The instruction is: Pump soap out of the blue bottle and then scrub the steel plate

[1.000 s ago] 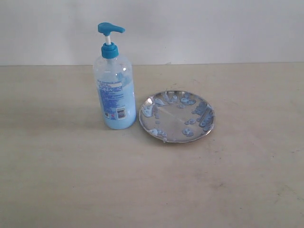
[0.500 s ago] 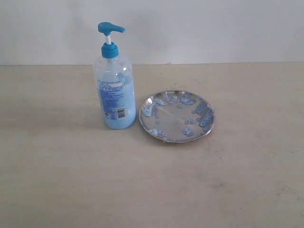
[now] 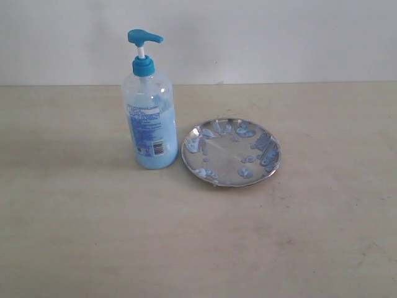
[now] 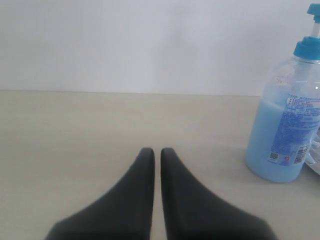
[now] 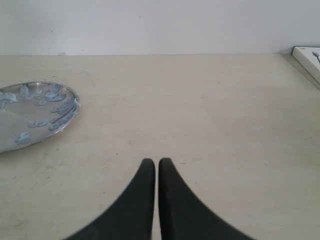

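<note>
Blue bottle [image 3: 149, 105] upright on the table [image 3: 93, 236]; its pump head is cut off in the left wrist view. Steel plate [image 3: 226, 158] sits just beside the bottle on the spout side, with soap [image 3: 267, 149] blobs near its rim, and is cropped in the right wrist view. White object [image 5: 307, 57] clipped at the frame edge, can't identify. Left gripper [image 4: 156, 152] and right gripper [image 5: 157, 162]: jaws together, empty, over bare tabletop well clear of the bottle.

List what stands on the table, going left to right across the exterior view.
blue bottle → steel plate. The two stand close together near the middle of the table; neither gripper shows in this view.
</note>
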